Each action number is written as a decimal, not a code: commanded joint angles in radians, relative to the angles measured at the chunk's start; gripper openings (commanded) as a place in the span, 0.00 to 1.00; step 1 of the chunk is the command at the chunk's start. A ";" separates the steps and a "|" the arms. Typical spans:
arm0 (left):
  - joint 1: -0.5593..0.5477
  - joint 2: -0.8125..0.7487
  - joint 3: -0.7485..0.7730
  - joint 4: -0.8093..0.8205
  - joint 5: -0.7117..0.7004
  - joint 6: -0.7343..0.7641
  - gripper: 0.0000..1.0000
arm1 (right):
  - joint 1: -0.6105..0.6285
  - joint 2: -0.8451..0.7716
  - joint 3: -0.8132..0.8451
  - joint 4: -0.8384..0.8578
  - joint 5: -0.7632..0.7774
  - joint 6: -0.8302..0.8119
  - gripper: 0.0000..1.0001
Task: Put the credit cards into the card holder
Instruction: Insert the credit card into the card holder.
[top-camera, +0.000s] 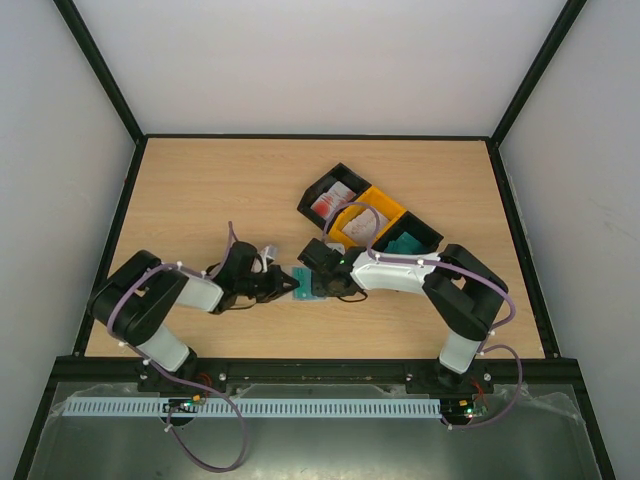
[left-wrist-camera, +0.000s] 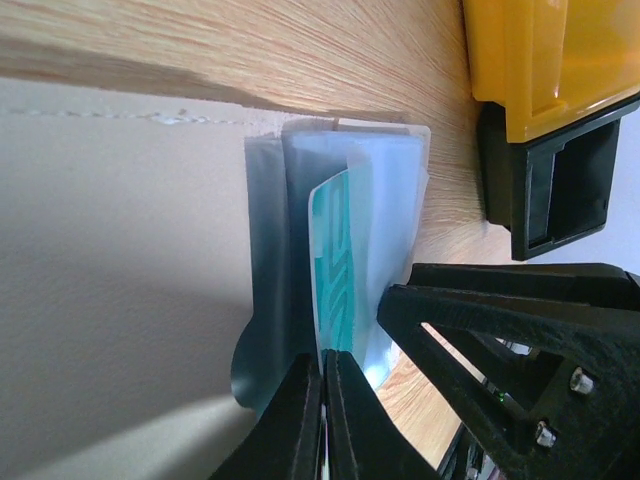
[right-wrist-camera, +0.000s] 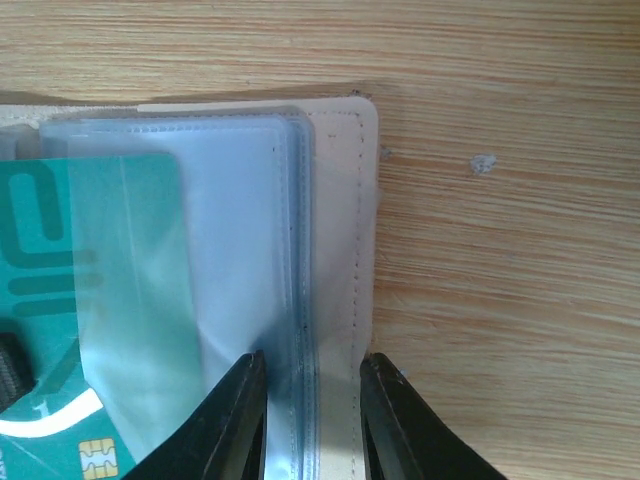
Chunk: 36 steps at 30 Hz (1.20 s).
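Print unreadable on teal card, pinched by left fingers, partly inside clear sleeve; right fingers apart over card holder edge.

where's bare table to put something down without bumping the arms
Free: far-left table behind the left arm; near strip between it and the right arm. Crowded: the middle, where the left gripper and right gripper meet at the card holder, bins just behind.

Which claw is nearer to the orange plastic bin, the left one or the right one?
Right. The right claw sits just in front of the orange plastic bin, partly open over the beige folding card holder. The left claw is farther left, pinching a teal plastic card.
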 joint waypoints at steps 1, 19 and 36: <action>-0.020 0.049 0.019 -0.010 0.006 0.001 0.04 | 0.002 0.005 -0.035 -0.007 -0.006 0.016 0.25; -0.059 -0.061 0.104 -0.244 -0.056 0.091 0.42 | -0.003 -0.185 -0.097 0.067 0.114 0.097 0.45; -0.104 -0.134 0.184 -0.499 -0.221 0.126 0.32 | -0.038 -0.212 -0.195 0.212 -0.045 0.103 0.31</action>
